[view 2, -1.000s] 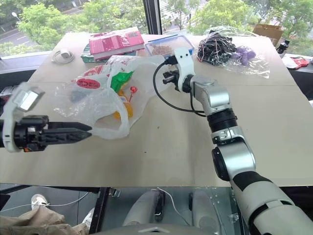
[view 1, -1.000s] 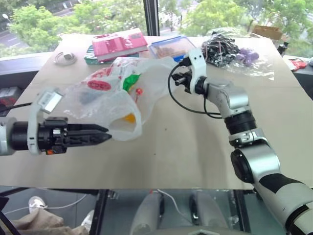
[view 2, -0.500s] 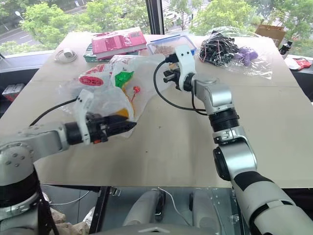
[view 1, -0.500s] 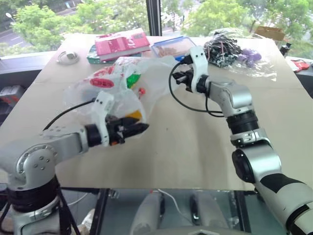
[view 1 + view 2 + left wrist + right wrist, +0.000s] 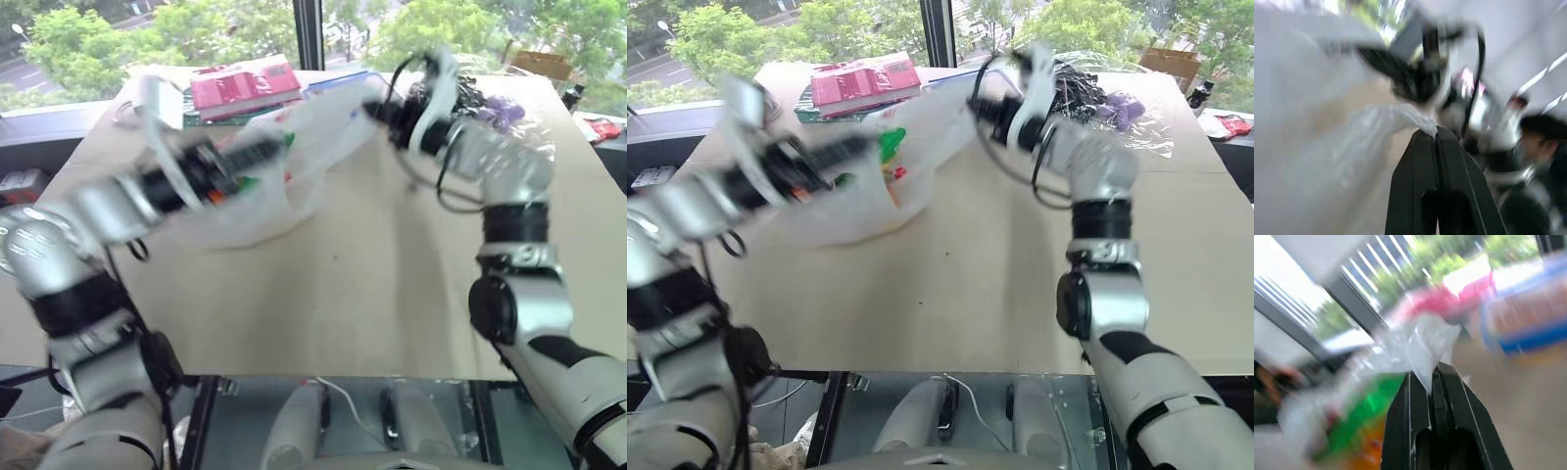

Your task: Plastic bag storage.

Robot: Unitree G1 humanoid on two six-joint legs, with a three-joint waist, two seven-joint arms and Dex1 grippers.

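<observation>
The plastic bag [image 5: 257,211], thin and translucent white, hangs stretched between my two grippers above the table [image 5: 392,294]. A green packet [image 5: 888,144] and small red and orange items show through it. My left gripper [image 5: 277,147] is shut on the bag's left edge; the left wrist view has film pinched at the fingertips [image 5: 1431,139]. At the bag's right end, my right gripper [image 5: 376,111] is shut on a bunched corner, which the right wrist view shows between its fingers [image 5: 1420,387]. Both arms are blurred.
At the table's far edge lie a pink box [image 5: 241,84], a blue-lidded container [image 5: 338,82], a bundle of black cables [image 5: 472,93] and a purple toy in clear wrap [image 5: 502,113]. A person [image 5: 1542,147] stands beyond the right arm in the left wrist view.
My left gripper swung in, closed on the bag's left edge and rose. The right gripper rose too, still shut on its corner, so the bag is lifted off the table.
</observation>
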